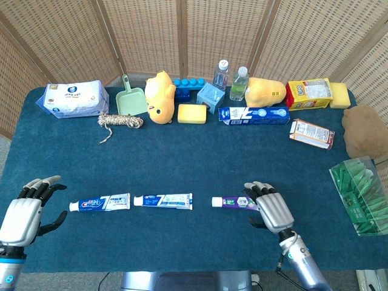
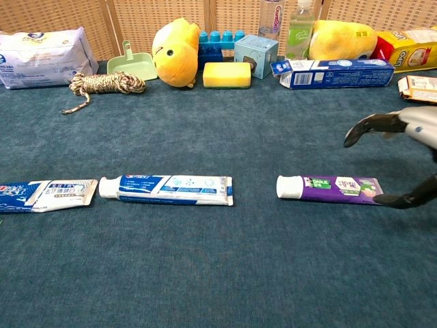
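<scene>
Three toothpaste tubes lie in a row near the table's front: a blue-white tube [image 1: 99, 202] [image 2: 46, 194] at left, another blue-white tube [image 1: 163, 201] [image 2: 166, 189] in the middle, and a purple tube [image 1: 233, 202] [image 2: 332, 189] at right. My right hand [image 1: 271, 208] [image 2: 404, 157] hovers open over the purple tube's tail end, fingers above it and thumb just in front of it. My left hand [image 1: 25, 209] is open at the front left edge, a short way left of the left tube, holding nothing.
Along the back stand a tissue pack [image 1: 73, 99], green scoop [image 1: 131, 99], rope coil [image 1: 121, 121], yellow plush [image 1: 159, 96], sponge [image 1: 192, 113], blue blocks [image 1: 187, 85], bottles [image 1: 239, 83], toothpaste box [image 1: 253, 114]. A brown plush [image 1: 365, 131] and clear box [image 1: 362, 194] sit at right.
</scene>
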`<state>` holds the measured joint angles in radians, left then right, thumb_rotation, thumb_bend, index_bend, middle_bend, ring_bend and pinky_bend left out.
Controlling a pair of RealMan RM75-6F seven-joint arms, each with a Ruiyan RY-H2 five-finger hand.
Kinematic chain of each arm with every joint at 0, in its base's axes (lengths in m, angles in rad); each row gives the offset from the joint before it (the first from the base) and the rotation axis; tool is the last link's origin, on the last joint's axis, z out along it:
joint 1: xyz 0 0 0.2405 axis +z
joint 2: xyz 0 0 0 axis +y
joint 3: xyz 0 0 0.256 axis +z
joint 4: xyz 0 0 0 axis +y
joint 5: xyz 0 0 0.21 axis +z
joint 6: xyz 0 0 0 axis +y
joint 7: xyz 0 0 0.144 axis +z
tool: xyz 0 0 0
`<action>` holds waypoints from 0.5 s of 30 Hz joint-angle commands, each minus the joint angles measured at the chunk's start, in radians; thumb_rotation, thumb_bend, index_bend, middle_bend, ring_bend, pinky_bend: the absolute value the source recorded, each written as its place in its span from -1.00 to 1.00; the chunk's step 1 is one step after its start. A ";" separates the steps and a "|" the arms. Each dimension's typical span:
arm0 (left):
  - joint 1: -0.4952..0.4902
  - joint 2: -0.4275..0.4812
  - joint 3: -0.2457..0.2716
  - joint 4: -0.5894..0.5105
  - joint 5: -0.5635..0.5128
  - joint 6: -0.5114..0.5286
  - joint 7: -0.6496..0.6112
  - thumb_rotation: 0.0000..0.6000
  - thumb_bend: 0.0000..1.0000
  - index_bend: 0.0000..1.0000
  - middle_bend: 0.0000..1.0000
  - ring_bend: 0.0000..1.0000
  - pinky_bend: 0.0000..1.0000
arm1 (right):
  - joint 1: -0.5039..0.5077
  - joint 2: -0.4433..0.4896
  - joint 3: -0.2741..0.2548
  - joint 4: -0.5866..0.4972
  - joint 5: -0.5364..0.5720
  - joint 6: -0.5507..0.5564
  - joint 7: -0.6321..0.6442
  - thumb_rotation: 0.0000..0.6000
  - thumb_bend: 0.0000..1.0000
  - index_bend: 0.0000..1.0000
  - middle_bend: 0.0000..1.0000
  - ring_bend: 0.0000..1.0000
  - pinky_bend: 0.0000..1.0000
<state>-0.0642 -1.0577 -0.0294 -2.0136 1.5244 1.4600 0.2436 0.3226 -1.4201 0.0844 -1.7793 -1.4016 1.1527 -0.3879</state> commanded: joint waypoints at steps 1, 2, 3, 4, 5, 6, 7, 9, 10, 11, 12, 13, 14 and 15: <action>-0.007 -0.004 -0.003 0.002 -0.010 -0.008 0.006 1.00 -0.48 -0.43 -0.56 -0.60 -0.69 | 0.026 -0.047 0.013 0.043 0.045 -0.024 -0.036 1.00 -0.52 -0.49 -0.55 -0.66 -0.60; -0.009 -0.004 -0.004 0.003 -0.014 -0.011 0.008 1.00 -0.48 -0.43 -0.56 -0.60 -0.69 | 0.031 -0.059 0.014 0.056 0.054 -0.027 -0.042 1.00 -0.52 -0.49 -0.55 -0.66 -0.60; -0.011 -0.004 -0.004 0.003 -0.017 -0.012 0.010 1.00 -0.48 -0.43 -0.56 -0.60 -0.69 | 0.033 -0.067 0.014 0.065 0.061 -0.028 -0.047 1.00 -0.52 -0.49 -0.55 -0.66 -0.60; -0.012 -0.004 -0.005 0.003 -0.020 -0.014 0.011 1.00 -0.48 -0.43 -0.56 -0.60 -0.69 | 0.036 -0.074 0.014 0.073 0.067 -0.030 -0.052 1.00 -0.52 -0.49 -0.55 -0.66 -0.60; -0.013 -0.003 -0.005 0.003 -0.021 -0.014 0.012 1.00 -0.48 -0.43 -0.56 -0.60 -0.69 | 0.039 -0.080 0.014 0.080 0.071 -0.031 -0.055 1.00 -0.52 -0.49 -0.55 -0.66 -0.60; -0.014 -0.003 -0.005 0.003 -0.022 -0.015 0.012 1.00 -0.48 -0.43 -0.56 -0.60 -0.69 | 0.041 -0.084 0.013 0.085 0.074 -0.032 -0.057 1.00 -0.52 -0.49 -0.55 -0.66 -0.60; -0.015 -0.003 -0.005 0.003 -0.023 -0.015 0.012 1.00 -0.48 -0.43 -0.56 -0.60 -0.69 | 0.043 -0.089 0.013 0.092 0.079 -0.033 -0.059 1.00 -0.52 -0.49 -0.55 -0.66 -0.60; -0.016 -0.002 -0.005 0.003 -0.025 -0.015 0.013 1.00 -0.48 -0.42 -0.56 -0.60 -0.69 | 0.048 -0.099 0.013 0.105 0.087 -0.037 -0.059 1.00 -0.53 -0.49 -0.55 -0.66 -0.60; -0.016 -0.002 -0.004 0.003 -0.026 -0.016 0.012 1.00 -0.48 -0.42 -0.56 -0.60 -0.69 | 0.051 -0.104 0.012 0.112 0.089 -0.038 -0.059 1.00 -0.53 -0.49 -0.55 -0.66 -0.60; -0.017 -0.002 -0.004 0.003 -0.027 -0.015 0.012 1.00 -0.48 -0.42 -0.56 -0.60 -0.69 | 0.052 -0.106 0.012 0.117 0.090 -0.038 -0.059 1.00 -0.53 -0.49 -0.55 -0.66 -0.60; -0.021 -0.006 -0.008 -0.004 -0.023 -0.017 -0.005 1.00 -0.48 -0.42 -0.56 -0.60 -0.69 | 0.055 -0.110 0.013 0.125 0.093 -0.039 -0.061 1.00 -0.53 -0.49 -0.55 -0.66 -0.60; -0.020 -0.008 -0.005 0.005 -0.020 -0.016 -0.023 1.00 -0.48 -0.43 -0.56 -0.60 -0.69 | 0.060 -0.116 0.014 0.134 0.096 -0.040 -0.064 1.00 -0.53 -0.49 -0.55 -0.66 -0.60; -0.018 -0.010 -0.001 0.012 -0.015 -0.013 -0.025 1.00 -0.48 -0.43 -0.56 -0.60 -0.69 | 0.062 -0.119 0.015 0.140 0.097 -0.040 -0.065 1.00 -0.53 -0.49 -0.55 -0.66 -0.60; -0.017 -0.011 -0.001 0.014 -0.015 -0.011 -0.021 1.00 -0.48 -0.43 -0.56 -0.60 -0.69 | 0.067 -0.124 0.016 0.148 0.100 -0.043 -0.067 1.00 -0.53 -0.49 -0.55 -0.66 -0.60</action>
<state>-0.0821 -1.0634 -0.0332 -2.0090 1.5023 1.4454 0.2321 0.3855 -1.5395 0.0989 -1.6365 -1.3050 1.1119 -0.4524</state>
